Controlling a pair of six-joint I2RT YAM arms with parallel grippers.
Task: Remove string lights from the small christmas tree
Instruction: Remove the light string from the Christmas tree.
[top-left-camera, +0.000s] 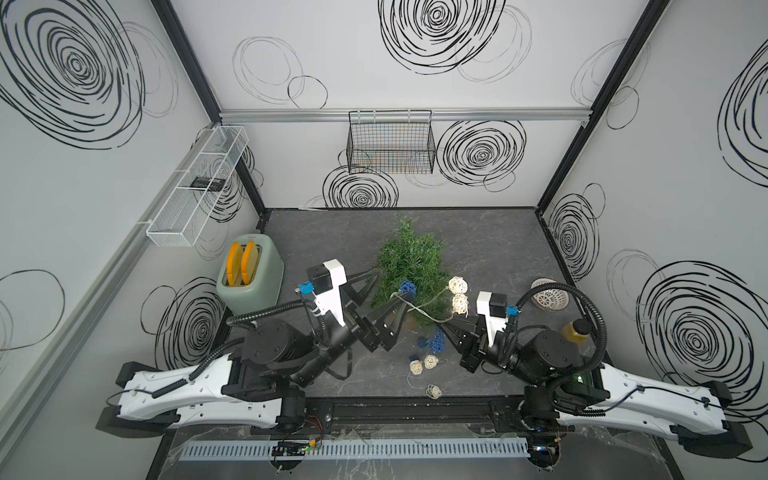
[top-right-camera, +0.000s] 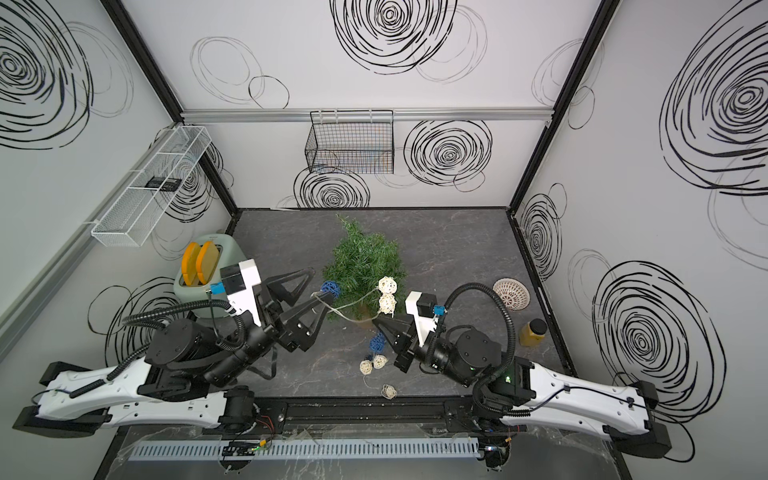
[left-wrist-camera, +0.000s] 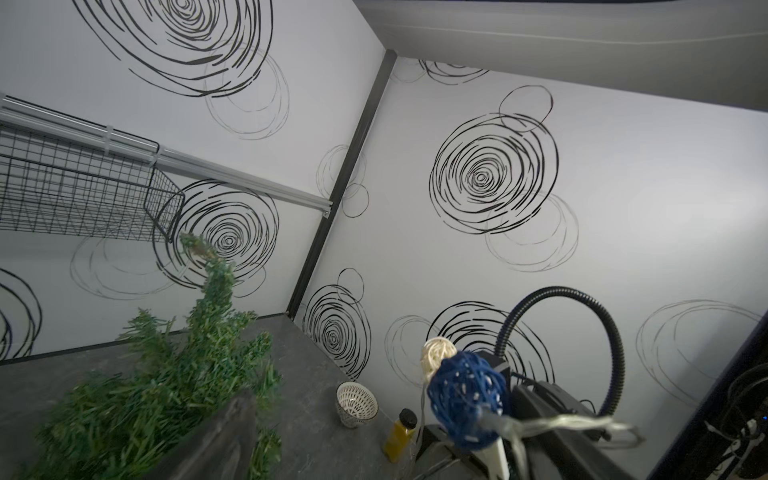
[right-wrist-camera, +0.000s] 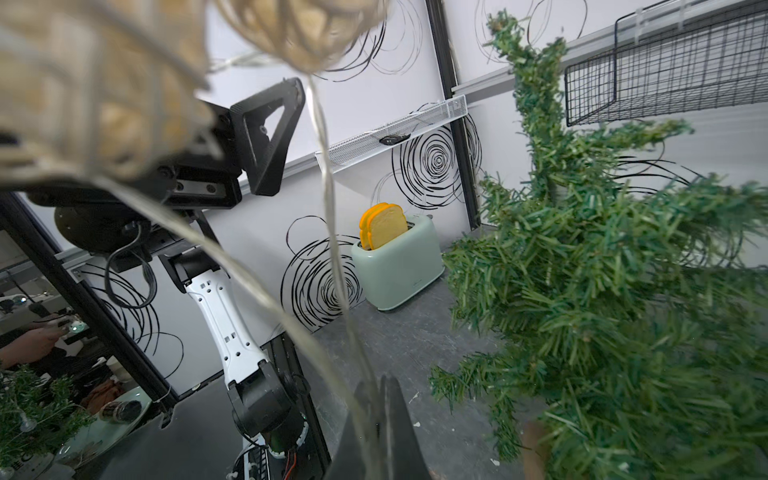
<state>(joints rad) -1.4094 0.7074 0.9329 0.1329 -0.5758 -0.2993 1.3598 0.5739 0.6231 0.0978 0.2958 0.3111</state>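
Observation:
The small christmas tree (top-left-camera: 409, 264) (top-right-camera: 361, 266) stands mid-table, green and bushy. The string lights' pale wire (top-left-camera: 422, 311) runs from my left gripper across the tree's front to my right gripper. It carries a blue ball (top-left-camera: 407, 286) and two cream balls (top-left-camera: 458, 293) beside the branches. More blue and cream balls (top-left-camera: 430, 345) lie on the table in front. My left gripper (top-left-camera: 384, 286) is open at the tree's left, and the wire is draped over one finger (top-left-camera: 395, 305). My right gripper (top-left-camera: 443, 324) (right-wrist-camera: 386, 388) is shut on the wire. In the left wrist view the blue ball (left-wrist-camera: 465, 403) hangs close.
A mint toaster (top-left-camera: 249, 278) with toast stands at the left. At the right are a white perforated bowl (top-left-camera: 548, 295) and a yellow bottle (top-left-camera: 575, 332). A black wire basket (top-left-camera: 390, 141) hangs on the back wall, and a white mesh shelf (top-left-camera: 195, 187) on the left wall.

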